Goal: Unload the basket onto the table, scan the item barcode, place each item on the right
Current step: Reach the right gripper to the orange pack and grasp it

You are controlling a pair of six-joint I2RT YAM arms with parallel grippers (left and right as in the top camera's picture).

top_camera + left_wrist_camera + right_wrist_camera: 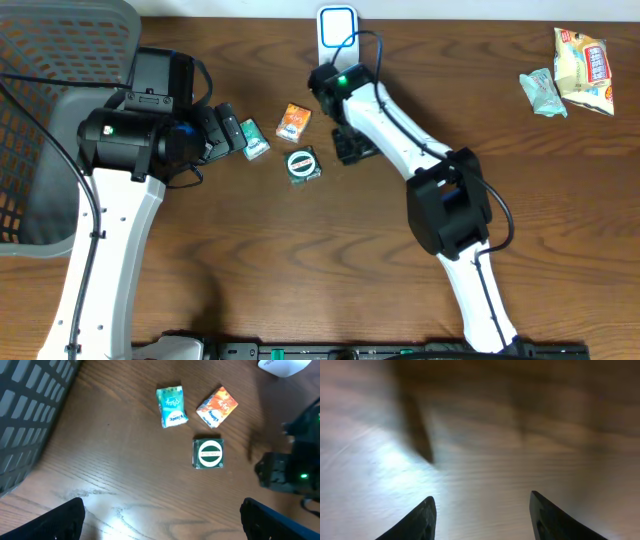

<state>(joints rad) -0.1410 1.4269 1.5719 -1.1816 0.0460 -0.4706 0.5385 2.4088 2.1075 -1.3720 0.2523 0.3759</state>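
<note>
Over the bench, seen from the top camera, where do your fingers stand?

My left fingers (228, 130) are spread wide and hold nothing. A teal packet (255, 140) lies just ahead of their tips. My right fingers (352, 148) sit low over the wood. Between the two pairs are an orange packet (293, 122) and a square green-labelled box (303, 164). The box is the nearest of the three to my right fingers, but not touching them.

Anything else up there?

A white device lies beyond my right fingers at the bench's far edge. A grey mesh basket (60, 100) sits behind my left fingers. Two snack bags (583, 68) lie well away past my right arm.

And from the left wrist?

My two left fingers show only as dark tips at the lower corners, far apart, with bare bench (125, 470) between them. The teal and orange packets lie side by side ahead of them. The green-labelled box is a little nearer to me, flat with its round label up. None of the three touches another. My right arm's dark end is off to one side of the box.

From the right wrist?

Both right fingers are parted, with plain wood and glare between them. No packet shows there, so they grip nothing.
</note>
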